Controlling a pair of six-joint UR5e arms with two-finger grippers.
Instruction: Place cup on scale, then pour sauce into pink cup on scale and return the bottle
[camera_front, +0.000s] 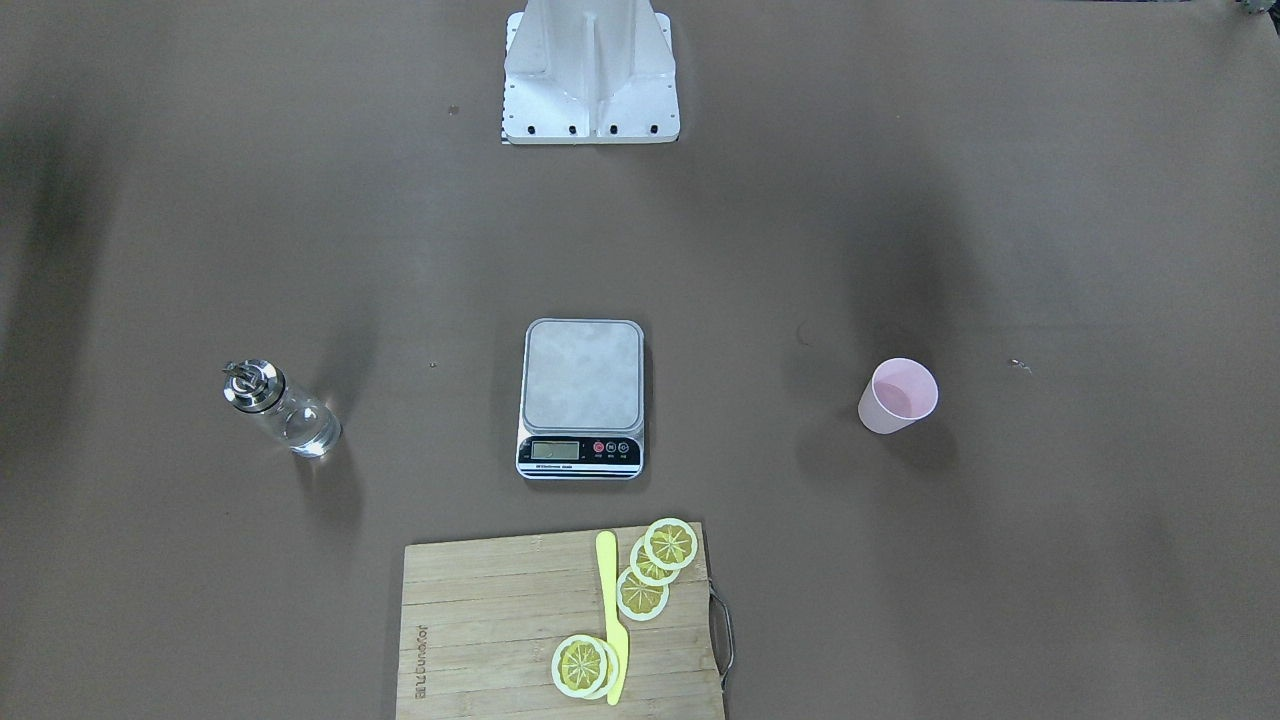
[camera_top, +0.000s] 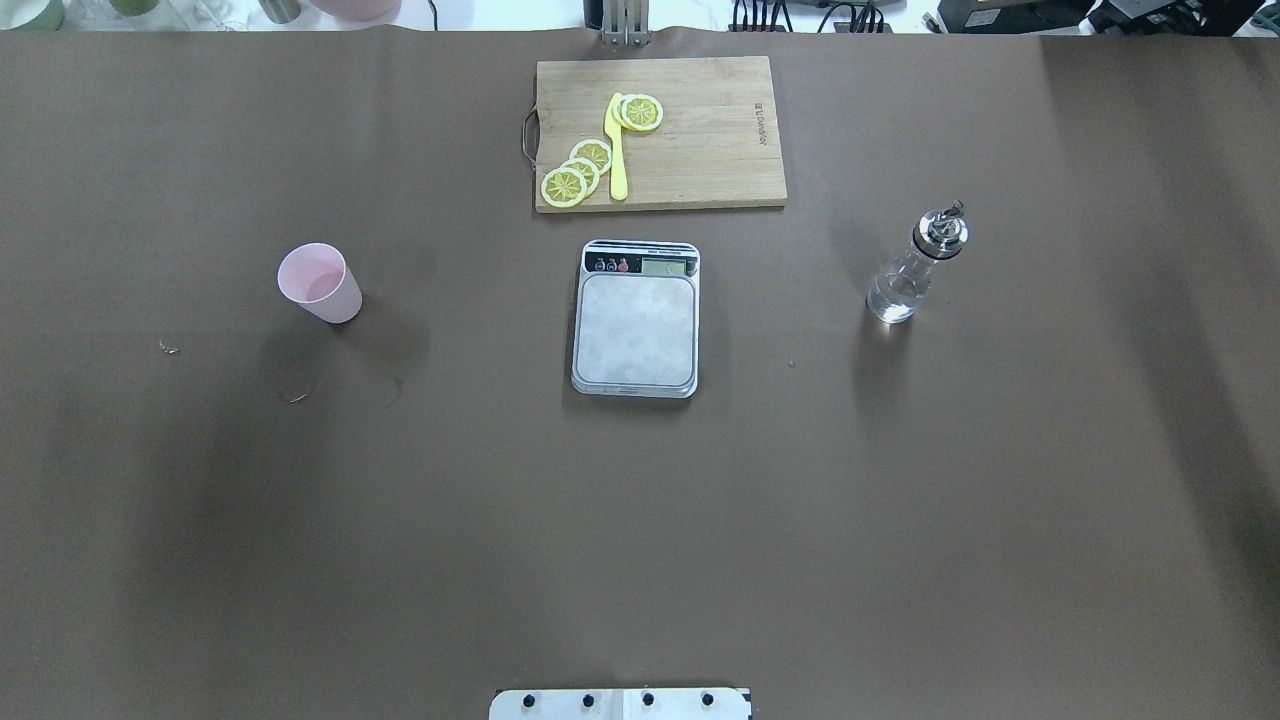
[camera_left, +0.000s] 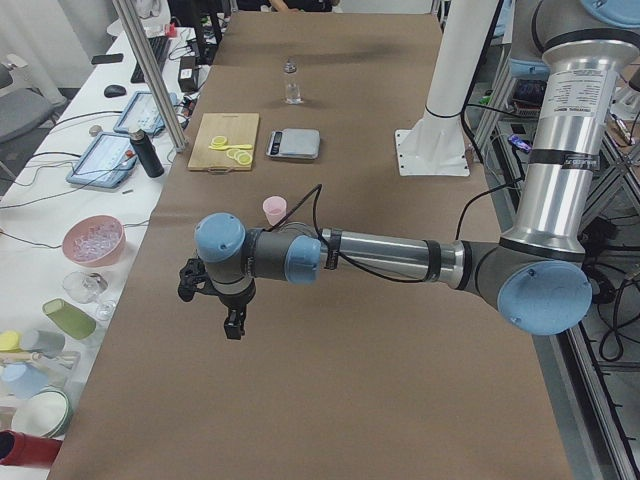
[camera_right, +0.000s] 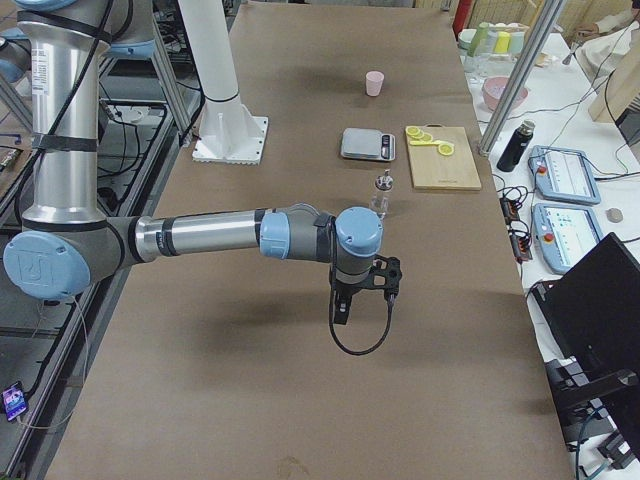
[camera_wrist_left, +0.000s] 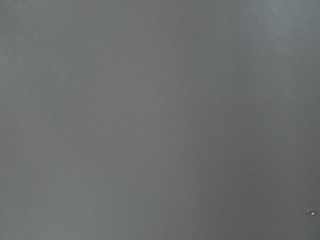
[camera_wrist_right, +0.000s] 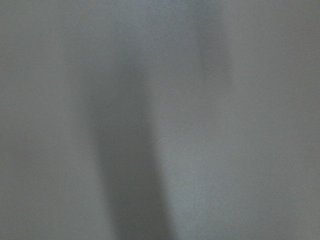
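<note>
The pale pink cup (camera_top: 320, 284) stands upright on the brown table, left of the scale (camera_top: 637, 325) and apart from it; it also shows in the front view (camera_front: 898, 396). The scale's steel platform (camera_front: 582, 372) is bare. The clear glass bottle (camera_top: 915, 265) with metal spout stands upright right of the scale, also in the front view (camera_front: 280, 408). My left gripper (camera_left: 233, 325) hangs above the table's left end, far from the cup. My right gripper (camera_right: 340, 312) hangs above the right end, short of the bottle (camera_right: 382, 195). I cannot tell whether either is open. The wrist views show only table.
A wooden cutting board (camera_top: 710, 130) with lemon slices (camera_top: 580, 170) and a yellow knife (camera_top: 617, 150) lies beyond the scale at the far edge. The robot's white base (camera_front: 590, 75) stands at the near edge. Bowls, cups and tablets sit on side benches (camera_left: 95, 240).
</note>
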